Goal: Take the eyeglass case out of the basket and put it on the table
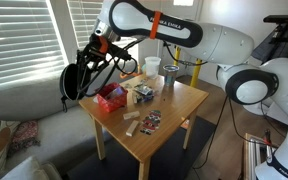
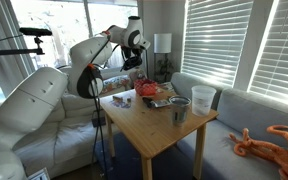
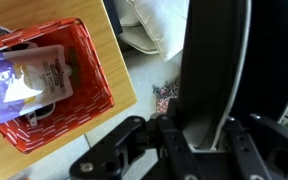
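Observation:
The black eyeglass case [image 3: 214,60] stands upright between my gripper's fingers [image 3: 194,140], which are shut on it. In an exterior view the gripper [image 1: 90,58] holds the case [image 1: 76,80] in the air, up and just off the table's edge, beside the red basket [image 1: 111,98]. In the wrist view the basket [image 3: 92,95] sits on the light-wood table [image 3: 119,85] and holds a purple and white packet. The gripper [image 2: 132,55] and the basket [image 2: 151,92] also show from the far side, but the case is hard to make out there.
On the table [image 1: 169,125] stand a white bucket [image 1: 153,67], a dark cup [image 1: 170,78] and small loose items [image 1: 144,122]. A sofa surrounds the table, with an orange plush toy [image 2: 269,140] on it. Window blinds are behind.

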Tool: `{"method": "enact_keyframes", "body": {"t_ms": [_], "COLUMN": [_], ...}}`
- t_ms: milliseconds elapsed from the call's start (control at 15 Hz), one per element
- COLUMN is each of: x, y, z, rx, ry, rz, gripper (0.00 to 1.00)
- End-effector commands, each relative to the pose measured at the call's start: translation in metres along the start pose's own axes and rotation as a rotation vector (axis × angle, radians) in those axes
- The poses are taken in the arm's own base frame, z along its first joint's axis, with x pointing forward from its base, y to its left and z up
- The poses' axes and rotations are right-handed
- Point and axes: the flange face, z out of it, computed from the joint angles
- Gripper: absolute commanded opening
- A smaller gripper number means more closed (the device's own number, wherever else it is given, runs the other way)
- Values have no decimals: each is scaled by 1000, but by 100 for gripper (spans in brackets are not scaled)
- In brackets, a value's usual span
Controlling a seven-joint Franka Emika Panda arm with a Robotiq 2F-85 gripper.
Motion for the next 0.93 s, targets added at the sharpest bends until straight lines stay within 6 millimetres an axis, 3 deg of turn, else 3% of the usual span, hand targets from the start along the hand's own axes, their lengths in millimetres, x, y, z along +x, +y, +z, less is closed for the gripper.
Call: {"method": "enact_keyframes", "body": {"t_ms": [0, 400, 667, 867], "x": [-6, -47, -78, -98], "y": [5, 29, 25, 11], "z": [0, -3, -3, 5], "rx": [-64, -366, -465, -483], "ry": [-40, -269, -360, -378], "rz": [8, 122, 319, 483], "gripper": [3, 3, 3, 3]}}
